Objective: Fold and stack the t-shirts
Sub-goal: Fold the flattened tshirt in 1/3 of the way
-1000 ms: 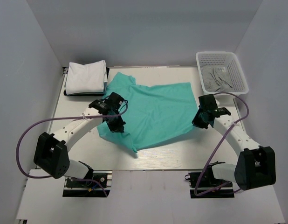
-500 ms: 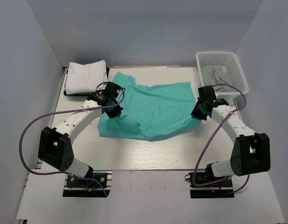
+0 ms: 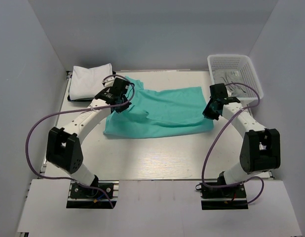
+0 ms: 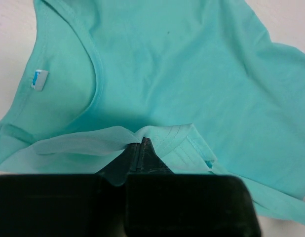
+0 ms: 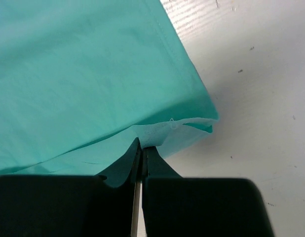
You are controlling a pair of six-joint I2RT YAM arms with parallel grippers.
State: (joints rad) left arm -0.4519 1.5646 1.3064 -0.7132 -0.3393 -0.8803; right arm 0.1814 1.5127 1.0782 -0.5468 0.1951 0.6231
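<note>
1. Teal cloth covers the middle of the table (image 3: pixel 157 158). The teal shirt (image 3: pixel 162 111) lies there as a wide band stretched from one arm to the other. Its near edge runs fairly straight from left to right, and a rumpled ridge shows toward its left end.
2. The left gripper (image 4: pixel 144 144) sits over the shirt's far-left part, just beside the neckline (image 4: pixel 95 84). Its jaws are pressed together on a folded bit of hem, and a thin strip of that cloth is held up over the layer below.
3. The left wrist view shows the neckline curving across the flat cloth. A small blue-and-white label (image 4: pixel 39 80) sits inside the collar at the left.
4. The right gripper (image 5: pixel 141 146) is at the shirt's right end. Its jaws are closed, pinching the edge of the shirt at a corner. The corner curls open a little above the table, and bare tabletop lies to its right.
5. The white shirts (image 3: pixel 91 81) sit folded in a stack at the far-left corner, with a dark edge showing beneath them. The stack is near the left gripper and does not touch it. The teal shirt's far-left part reaches close to it.
6. A white basket (image 3: pixel 251 74) stands at the far-right corner with crumpled grey cloth (image 3: pixel 230 83) inside. The right arm's wrist is just beside the basket's near-left corner.
</note>
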